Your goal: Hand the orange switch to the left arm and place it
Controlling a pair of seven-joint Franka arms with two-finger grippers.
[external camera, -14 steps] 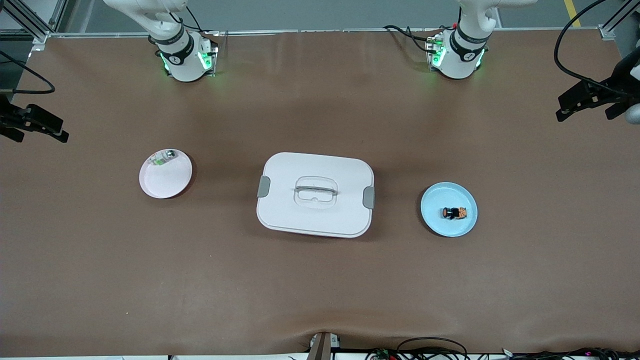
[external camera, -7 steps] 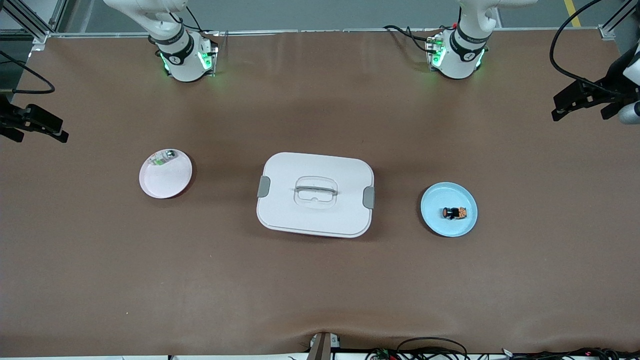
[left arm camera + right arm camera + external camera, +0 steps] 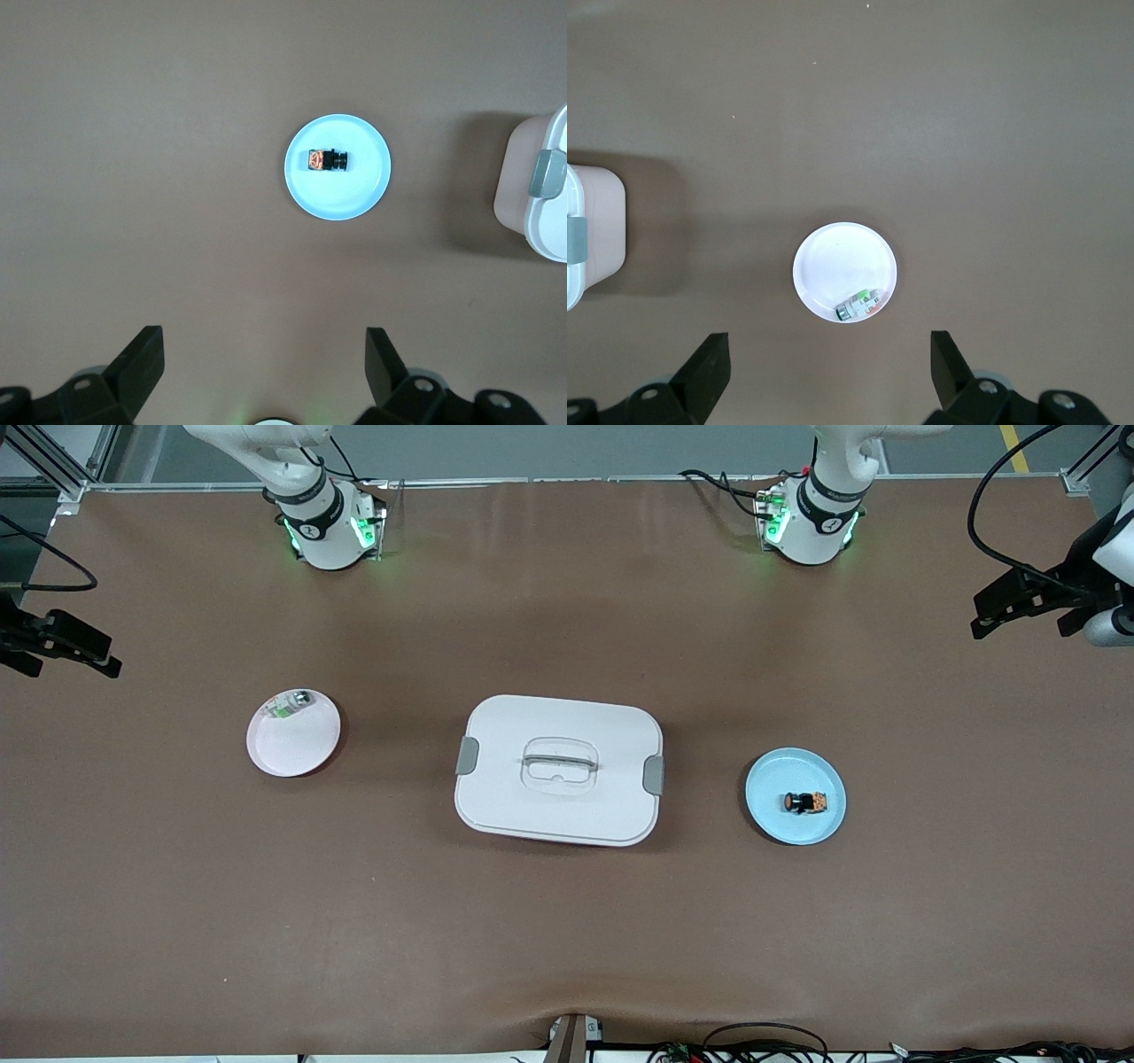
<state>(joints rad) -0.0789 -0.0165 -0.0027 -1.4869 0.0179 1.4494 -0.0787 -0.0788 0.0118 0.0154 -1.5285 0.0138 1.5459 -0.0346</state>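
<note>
Midway along the table sits the white box (image 3: pixel 559 770), lid on, with a blue plate (image 3: pixel 769 815) toward the left arm's end. On that plate lies the orange switch (image 3: pixel 805 802), a black stub with an orange end. Both the left gripper (image 3: pixel 264 367) and right gripper (image 3: pixel 829 365) hang high, fingers spread wide, empty.

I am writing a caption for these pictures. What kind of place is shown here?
Probably a robotics lab or test bench, not a home. Two arm bases are bolted along one edge of a brown covered table, loose cables run along its edges, and a box sits between two small plates, like a staged trial.
</note>
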